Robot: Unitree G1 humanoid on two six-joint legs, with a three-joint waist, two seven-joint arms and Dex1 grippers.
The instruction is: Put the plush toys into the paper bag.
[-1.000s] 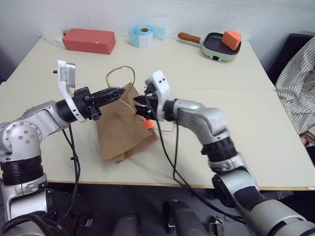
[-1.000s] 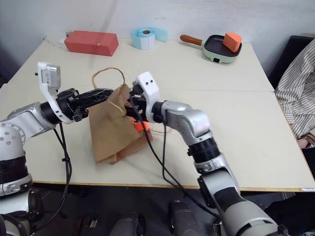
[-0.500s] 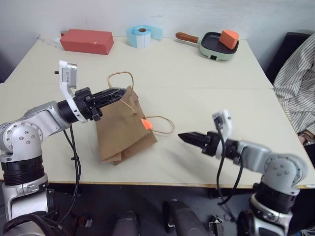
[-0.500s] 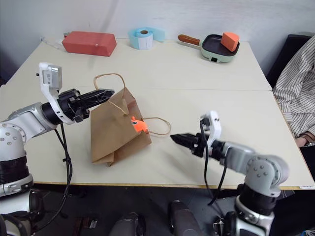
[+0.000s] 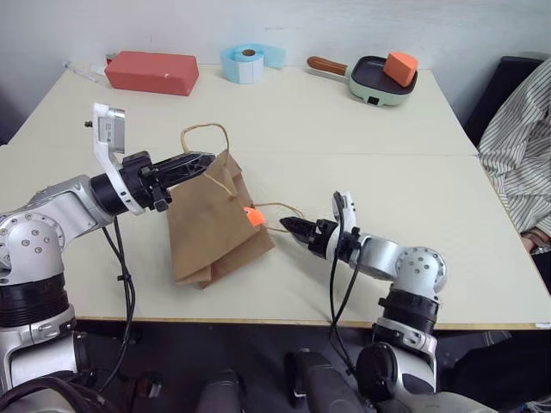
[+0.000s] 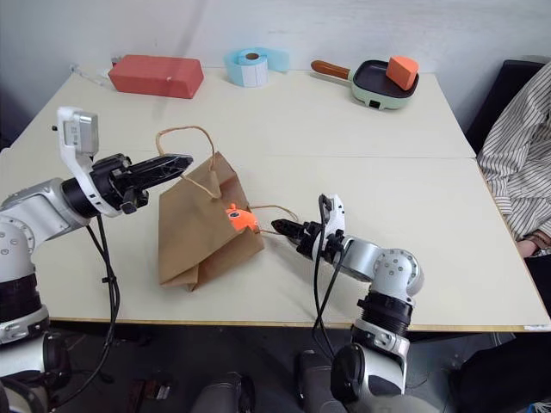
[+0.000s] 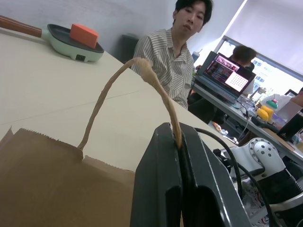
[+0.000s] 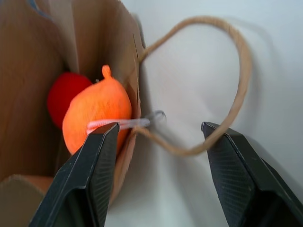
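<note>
**A:** Bag's (image 5: 211, 228) the centre of it all right now, brown paper, slumped on the pale table (image 5: 387, 155) with its mouth gaping toward the robot's right side.

**B:** And the left gripper (image 5: 205, 160) has one of the cord handles (image 7: 137, 75), yes?

**A:** Yes, its two black fingers are pressed tight together with the twisted cord pinched between them, and that lifts the upper edge of the bag. You can see the handle looping up from the paper rim straight into the fingers.

**B:** Where are the toys?

**A:** Orange plush toy (image 8: 97, 113) sits right at the bag's mouth, half in, its thin cord trailing out over the paper edge. The red plush toy (image 8: 64, 94) is deeper inside, tucked behind the orange one and touching it.

**B:** What about the right gripper (image 5: 288, 225)?

**A:** Low over the table, pointing at the bag's opening, just beside the orange toy. Its fingers (image 8: 92, 175) are spread apart and closing on the bag's second handle. The second handle (image 8: 232, 85) sticks out from the bag in a loop, running between those fingers.

**B:** Anything else on the table?

**A:** Along the far edge, well apart from the bag: a red box (image 5: 153, 71), a roll of blue tape (image 5: 248, 63), and a green pan (image 5: 379, 82) with an orange block (image 5: 402, 66) sitting in it. A person in a striped shirt (image 5: 516, 146) sits at the right-hand side.
</note>
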